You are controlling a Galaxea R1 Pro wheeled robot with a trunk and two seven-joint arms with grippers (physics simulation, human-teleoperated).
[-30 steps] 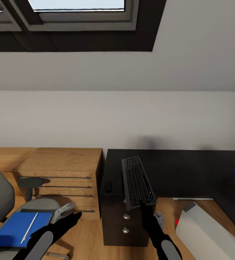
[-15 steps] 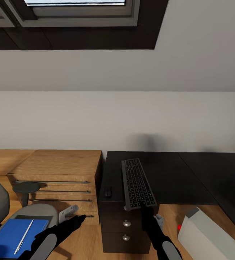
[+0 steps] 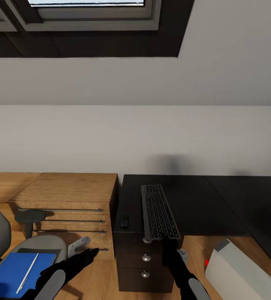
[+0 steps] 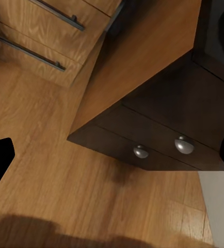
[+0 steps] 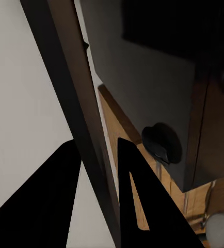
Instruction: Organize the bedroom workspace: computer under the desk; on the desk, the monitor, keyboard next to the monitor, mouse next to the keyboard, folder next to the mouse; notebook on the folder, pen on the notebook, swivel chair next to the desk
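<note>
The grey keyboard (image 3: 158,211) with black keys lies lengthwise over the desk's (image 3: 202,200) glossy black top, its near end at the front edge. I cannot tell if it touches the top. My right gripper (image 3: 167,242) is shut on that near end. In the right wrist view the fingers (image 5: 138,201) clamp the keyboard's thin edge (image 5: 73,98). The small dark mouse (image 3: 124,221) (image 5: 161,142) sits on the desk left of the keyboard. The blue folder (image 3: 16,273) with the white pen (image 3: 27,267) on it lies on the grey swivel chair (image 3: 43,243). My left gripper (image 3: 91,251) (image 4: 112,160) hangs open near the chair.
The desk's black drawer unit (image 3: 146,266) (image 4: 163,139) with silver knobs stands just ahead. A light-wood drawer chest (image 3: 69,200) stands beside it on the left. The light grey computer (image 3: 244,271) lies tilted on the wood floor at lower right.
The whole view shifted slightly a second ago. The keyboard in my right gripper has come down a little toward the desk top and straightened. The left arm has stayed put.
</note>
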